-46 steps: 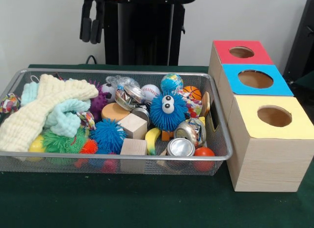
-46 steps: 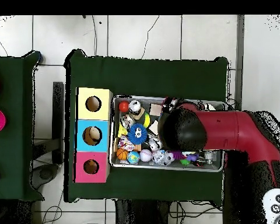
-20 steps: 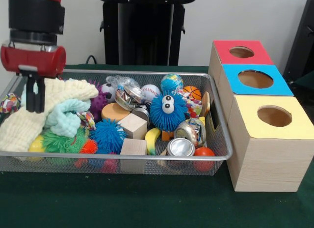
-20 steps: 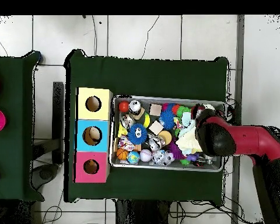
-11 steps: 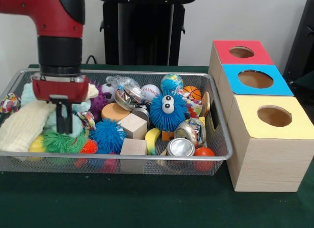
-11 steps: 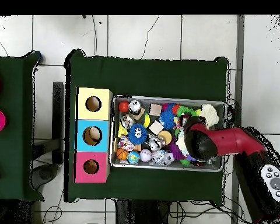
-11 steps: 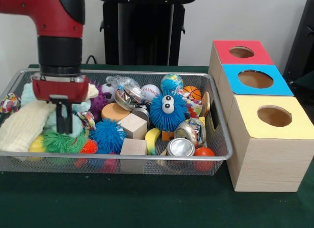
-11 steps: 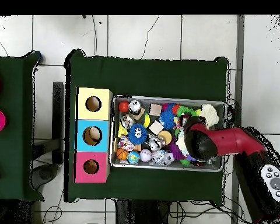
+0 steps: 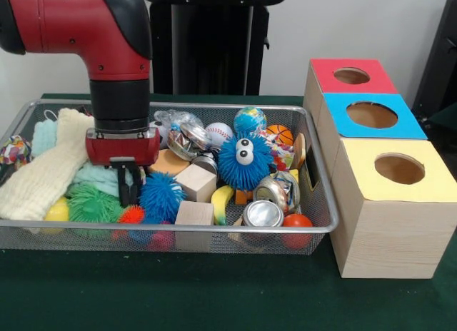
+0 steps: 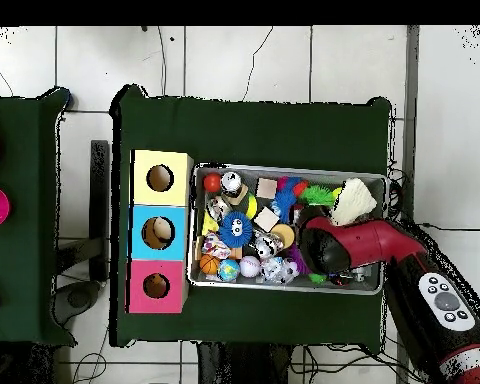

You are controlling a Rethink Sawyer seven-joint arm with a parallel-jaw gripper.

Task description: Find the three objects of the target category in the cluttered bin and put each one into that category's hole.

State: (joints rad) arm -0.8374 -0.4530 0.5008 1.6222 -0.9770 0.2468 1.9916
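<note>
- The red and black arm (image 9: pixel 114 31) is lowered into the silver wire-mesh bin (image 9: pixel 323 202), which is set on the dark green surface (image 9: pixel 214 295).
- The black tool (image 9: pixel 129 190) is seen low among the clutter, between the green spiky rubber ball (image 9: pixel 89 202) and the blue spiky rubber ball (image 9: pixel 161 193), just above the small orange spiky ball (image 9: pixel 130 215); whether it is clenched or released cannot be told.
- A cream knitted cloth (image 9: pixel 43 170) is draped over that end of the bin, with a pale mint cloth (image 9: pixel 96 175) beside it.
- Toward the bin's other end, a fuzzy blue ball with googly eyes (image 9: pixel 245 162), pale wooden cubes (image 9: pixel 194 181), a silver can (image 9: pixel 263 214) and a small globe-printed ball (image 9: pixel 250 120) are seen.
- Just beside the bin, three wooden boxes are lined up, each with a round hole: red-topped (image 9: pixel 351 75), blue-topped (image 9: pixel 370 115) and yellow-topped (image 9: pixel 397 170).
- Which things are the target ones cannot be told.
</note>
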